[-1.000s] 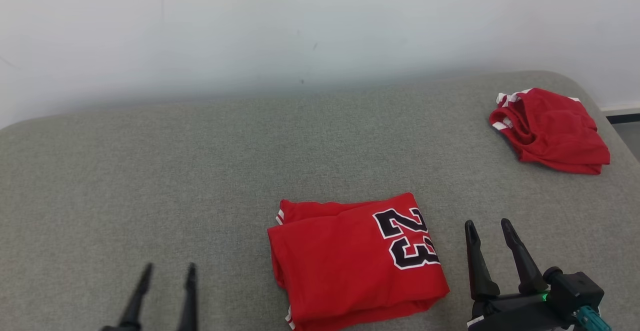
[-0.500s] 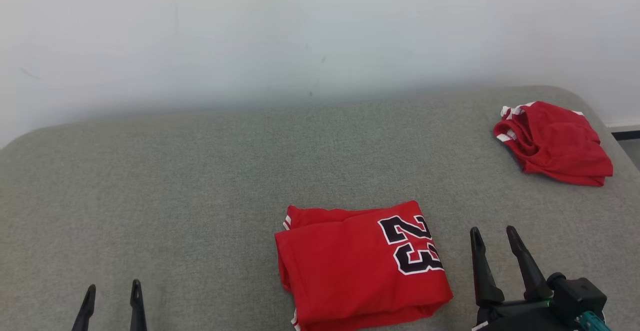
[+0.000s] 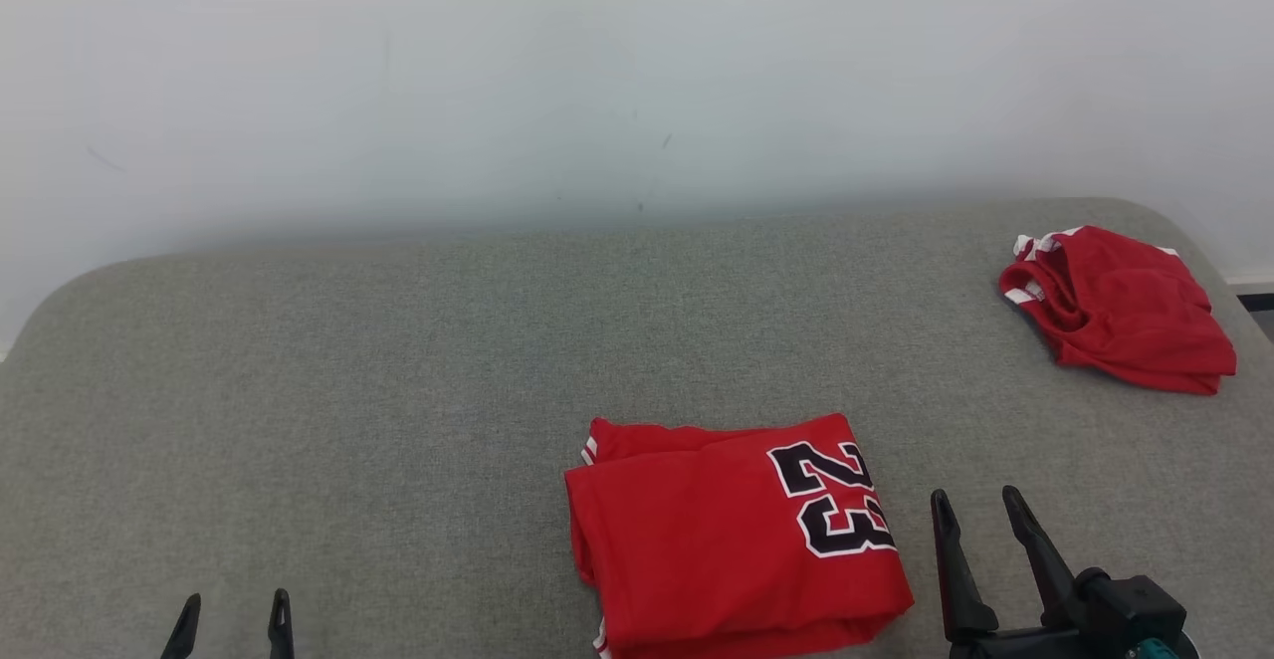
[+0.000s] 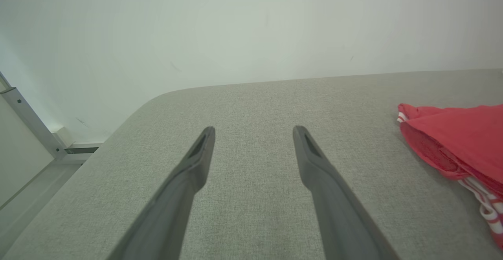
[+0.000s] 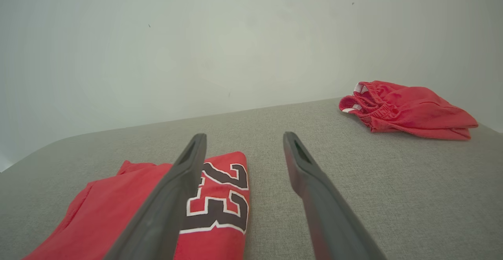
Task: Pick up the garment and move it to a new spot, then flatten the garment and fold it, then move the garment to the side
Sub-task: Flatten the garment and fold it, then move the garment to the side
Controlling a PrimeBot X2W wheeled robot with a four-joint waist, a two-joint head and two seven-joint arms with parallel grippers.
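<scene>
The garment (image 3: 737, 535), red and folded to a rough rectangle, lay at the near middle of the grey pad (image 3: 348, 390). The right gripper (image 3: 975, 493) stood just beside its right edge, apart from the cloth, fingers spread and empty. The left gripper (image 3: 235, 601) hung at the near left, well apart from the garment, fingers likewise spread and empty, with bare pad between them. A rumpled red heap (image 3: 1120, 311) with white trim lay at the pad's far right corner, well apart from the garment. A pale wall (image 3: 597, 72) rose behind the pad. The garment's right end bore "23" in black numerals edged white, turned sideways in the head view. In the right wrist view one finger crossed in front of them.
</scene>
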